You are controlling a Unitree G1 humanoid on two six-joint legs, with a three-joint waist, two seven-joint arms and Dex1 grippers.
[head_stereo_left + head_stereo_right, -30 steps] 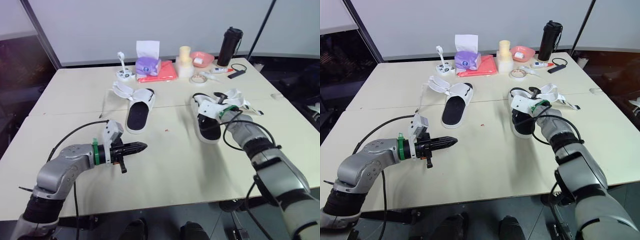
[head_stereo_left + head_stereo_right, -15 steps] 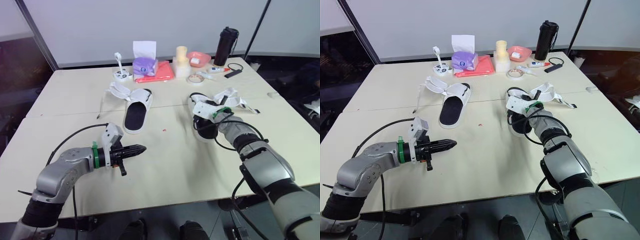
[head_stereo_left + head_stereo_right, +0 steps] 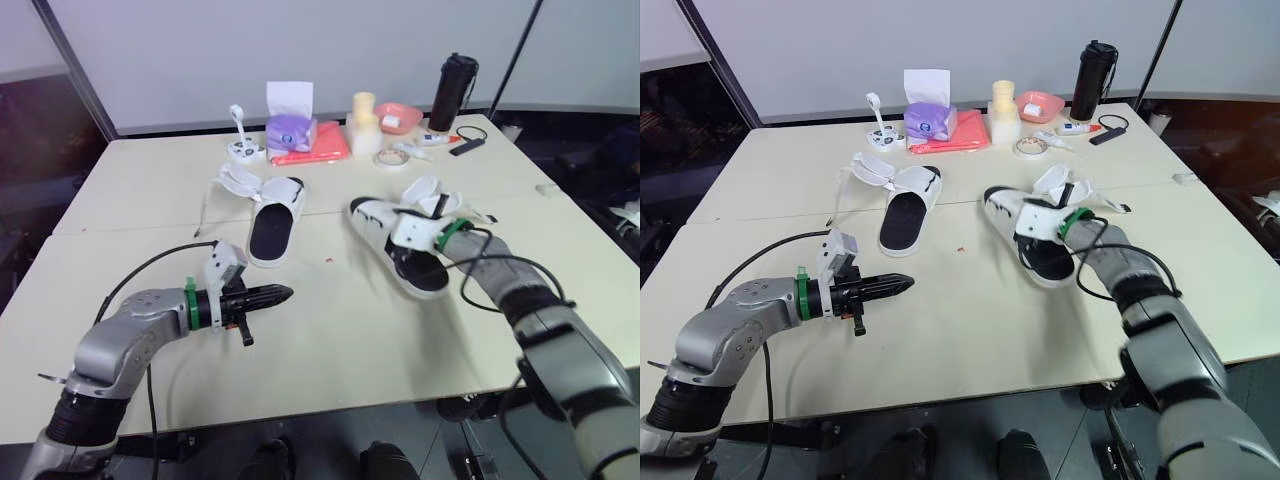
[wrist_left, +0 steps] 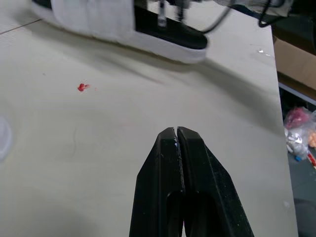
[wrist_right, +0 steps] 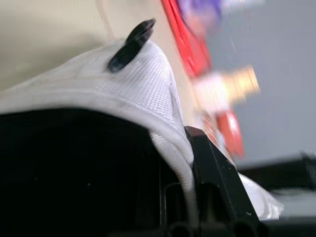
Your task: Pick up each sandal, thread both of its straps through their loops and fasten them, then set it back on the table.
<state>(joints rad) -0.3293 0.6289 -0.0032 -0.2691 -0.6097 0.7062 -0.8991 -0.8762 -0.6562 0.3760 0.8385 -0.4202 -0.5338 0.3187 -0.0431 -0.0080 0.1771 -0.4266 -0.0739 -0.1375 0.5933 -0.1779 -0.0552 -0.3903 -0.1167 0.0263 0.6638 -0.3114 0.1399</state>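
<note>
The pale surface (image 3: 330, 330) carries two white sandals with black footbeds. One sandal (image 3: 425, 277) sits right of the middle, turned at a slant with its toe end toward the far left, and its loose straps (image 3: 432, 195) are splayed out on its far side, unfastened. The right pincer (image 3: 405, 243) is clenched on this sandal's side edge; the right wrist view shows the white rim running down beside one black finger (image 5: 210, 165). Whether the sole is clear of the surface cannot be told. The other sandal (image 3: 272, 232) lies flat left of the middle, heel toward the near edge, its open straps (image 3: 240, 183) spread toward the far edge. The left pincer (image 3: 285, 293) hangs over the near left part of the surface, its two black fingers pressed tight together with nothing between them, pointing toward the right. Along the far edge stand a black bottle (image 3: 452, 92), a purple tissue box (image 3: 291, 130) with a red cloth (image 3: 322, 145) beside it, a pink bowl (image 3: 397, 118) and a roll of tape (image 3: 388, 157). A tiny red speck (image 3: 327, 260) lies on the surface between the two sandals.
</note>
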